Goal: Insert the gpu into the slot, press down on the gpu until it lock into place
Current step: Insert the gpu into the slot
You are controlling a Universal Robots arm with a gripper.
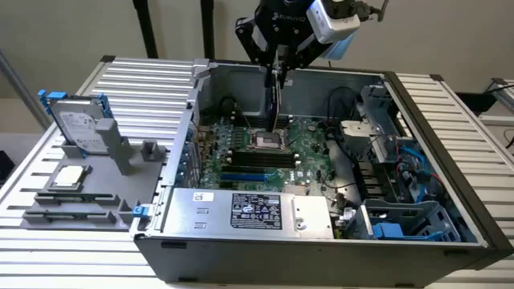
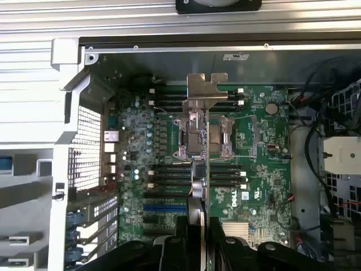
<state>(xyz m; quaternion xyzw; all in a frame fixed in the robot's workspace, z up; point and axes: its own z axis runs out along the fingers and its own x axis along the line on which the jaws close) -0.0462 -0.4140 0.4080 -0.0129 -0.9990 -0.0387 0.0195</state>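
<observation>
Black pincer (image 1: 278, 67) w/ white lettering, white-grey cam box (image 1: 333, 21) on wrist.

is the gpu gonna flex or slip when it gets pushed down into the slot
Probably stiff: the gpu hangs straight on edge from the claw, with no sag. Likely light for its size, being a thin card. Gripped only at its upper edge, it may pivot or slip if it meets the slot off-line.
</observation>
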